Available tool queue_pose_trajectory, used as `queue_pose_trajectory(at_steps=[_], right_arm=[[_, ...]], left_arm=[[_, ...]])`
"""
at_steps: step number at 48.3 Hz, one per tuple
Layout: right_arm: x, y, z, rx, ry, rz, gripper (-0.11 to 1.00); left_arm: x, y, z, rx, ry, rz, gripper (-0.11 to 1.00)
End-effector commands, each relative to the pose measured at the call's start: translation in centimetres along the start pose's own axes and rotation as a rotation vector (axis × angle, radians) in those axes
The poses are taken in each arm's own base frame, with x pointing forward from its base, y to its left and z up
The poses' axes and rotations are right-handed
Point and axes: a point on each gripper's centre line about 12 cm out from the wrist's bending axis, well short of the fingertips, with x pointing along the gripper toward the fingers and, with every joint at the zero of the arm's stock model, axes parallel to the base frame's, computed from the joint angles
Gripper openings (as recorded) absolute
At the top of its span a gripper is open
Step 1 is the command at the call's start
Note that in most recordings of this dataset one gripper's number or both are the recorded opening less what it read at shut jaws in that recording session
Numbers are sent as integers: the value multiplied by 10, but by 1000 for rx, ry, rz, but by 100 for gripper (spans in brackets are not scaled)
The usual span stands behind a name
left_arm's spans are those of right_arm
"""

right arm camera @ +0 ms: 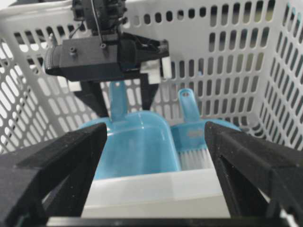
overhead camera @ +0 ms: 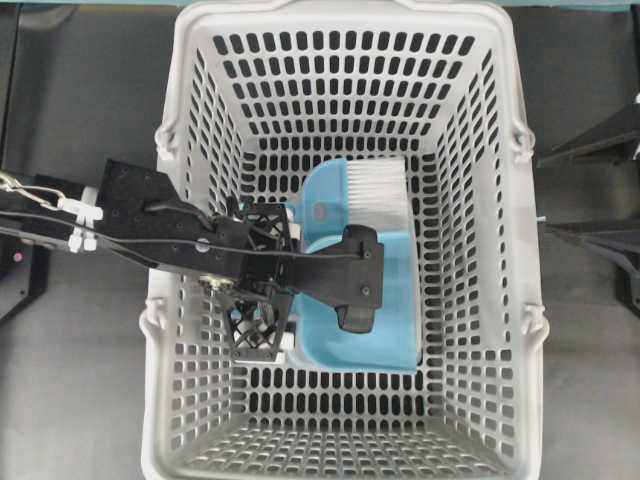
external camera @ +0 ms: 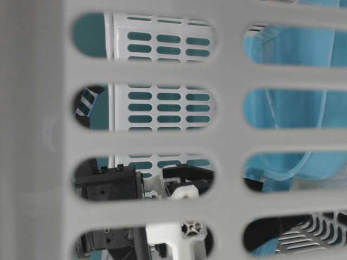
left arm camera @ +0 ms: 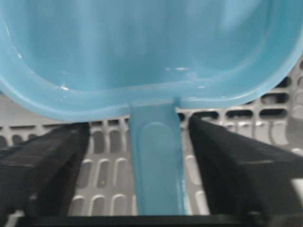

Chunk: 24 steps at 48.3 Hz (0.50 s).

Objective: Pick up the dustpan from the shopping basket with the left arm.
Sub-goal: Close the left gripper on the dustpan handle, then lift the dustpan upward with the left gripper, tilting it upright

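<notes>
left gripper (left arm camera: 156, 156) jaws stand apart, straddling the dustpan (left arm camera: 142, 52) handle inside the basket (overhead camera: 500, 330); right gripper (right arm camera: 156, 156) jaws apart.

A: Any room around the dustpan (right arm camera: 135, 144) handle?
B: Floor gaps either side; the left end effector (right arm camera: 120, 101) straddles it. Brush (right arm camera: 194, 142) crowds one side, shopping basket (overhead camera: 500, 250) walls enclose everything.

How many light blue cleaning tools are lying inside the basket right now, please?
2: the dustpan under the left gripper, and the hand brush right beside it. Nothing else blue shows.
</notes>
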Motion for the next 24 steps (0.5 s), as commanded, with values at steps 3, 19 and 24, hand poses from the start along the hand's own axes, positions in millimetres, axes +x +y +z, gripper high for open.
queue_pose_trajectory(at_steps=[3, 19, 24], right_arm=[[0, 0, 3, 0, -12, -1, 79], [0, 0, -1, 3, -6, -1, 79], [-1, -1, -2, 16, -12, 0, 79]], left_arm=[[-9, -1, 5, -7, -34, -2, 55], [-40, 1, 6, -18, -112, -9, 30], [-65, 4, 6, -27, -180, -15, 30]])
